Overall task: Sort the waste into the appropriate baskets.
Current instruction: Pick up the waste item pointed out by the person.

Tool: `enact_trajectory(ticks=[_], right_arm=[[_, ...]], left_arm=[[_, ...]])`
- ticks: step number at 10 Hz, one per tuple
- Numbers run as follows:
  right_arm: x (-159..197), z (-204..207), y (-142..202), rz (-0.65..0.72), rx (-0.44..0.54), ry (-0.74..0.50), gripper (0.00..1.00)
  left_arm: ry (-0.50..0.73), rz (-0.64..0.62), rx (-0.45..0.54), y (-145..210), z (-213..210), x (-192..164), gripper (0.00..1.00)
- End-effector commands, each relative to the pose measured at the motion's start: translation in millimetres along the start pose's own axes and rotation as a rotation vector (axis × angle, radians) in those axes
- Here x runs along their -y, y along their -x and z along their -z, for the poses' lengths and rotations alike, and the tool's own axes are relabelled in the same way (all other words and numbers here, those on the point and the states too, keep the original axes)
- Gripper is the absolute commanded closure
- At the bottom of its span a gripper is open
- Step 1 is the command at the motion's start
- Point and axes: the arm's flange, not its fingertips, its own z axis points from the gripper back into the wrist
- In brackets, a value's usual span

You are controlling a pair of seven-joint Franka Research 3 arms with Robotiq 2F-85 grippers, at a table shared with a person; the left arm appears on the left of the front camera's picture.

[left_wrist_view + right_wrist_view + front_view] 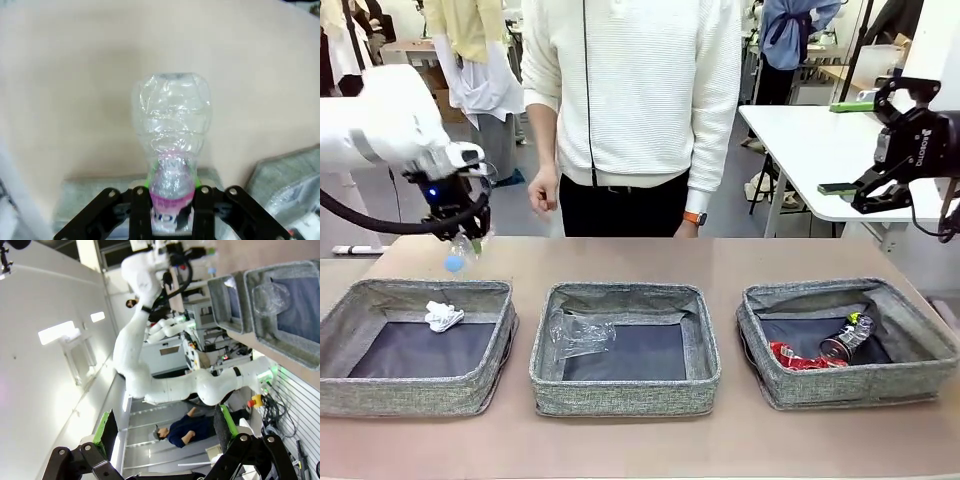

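Sorting nearly done, we judge: tissue wad (pixel 443 316), crushed bottle (pixel 580 334) and cans (pixel 820 352) binned, left gripper (pixel 463 238) pinching one last clear bottle (pixel 172 131), right gripper (pixel 165 432) spread empty.

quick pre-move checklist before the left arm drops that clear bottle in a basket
1. Grip: left gripper is shut on the clear crumpled plastic bottle near its pink-labelled neck: ok.
2. Bottle off the table, hanging behind the left grey woven basket: ok.
3. Target: middle grey woven basket already holds a clear plastic bottle, with bare floor beside it: ok.
4. Position: gripper is not above the middle basket yet: not ok.
5. Person's hand is away from the baskets: ok.
6. Right gripper is open and raised at the right, off the path: ok.
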Motion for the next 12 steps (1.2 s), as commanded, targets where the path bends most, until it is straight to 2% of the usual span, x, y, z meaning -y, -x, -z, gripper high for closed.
enact_trajectory(ticks=[1, 2, 4, 5, 6, 9, 10, 11, 12], right_arm=[[-4, 2, 1, 0.015, 0.006, -0.023, 0.0], [-4, 2, 1, 0.015, 0.006, -0.023, 0.0], [-4, 2, 1, 0.015, 0.006, -0.023, 0.0], [-4, 2, 1, 0.015, 0.006, -0.023, 0.0], [-4, 2, 1, 0.015, 0.006, -0.023, 0.0], [-4, 2, 1, 0.015, 0.006, -0.023, 0.0], [-4, 2, 1, 0.015, 0.006, -0.023, 0.0], [-4, 2, 1, 0.015, 0.006, -0.023, 0.0], [-4, 2, 1, 0.015, 0.006, -0.023, 0.0]], left_arm=[[0.089, -0.231, 0.155, 84, -57, 25, 1.0], [0.114, -0.243, 0.204, 130, -66, 39, 1.0], [0.187, 0.007, 0.17, 209, -46, 70, 1.0], [0.166, 0.096, 0.141, 231, -23, 85, 1.0], [0.157, -0.127, 0.149, 173, -73, 59, 1.0], [0.157, -0.127, 0.149, 173, -73, 59, 1.0], [0.164, -0.094, 0.159, 191, -63, 60, 0.78], [0.255, -0.117, 0.084, 181, -49, 80, 0.78], [0.259, -0.156, 0.089, 179, -77, 109, 0.78]])
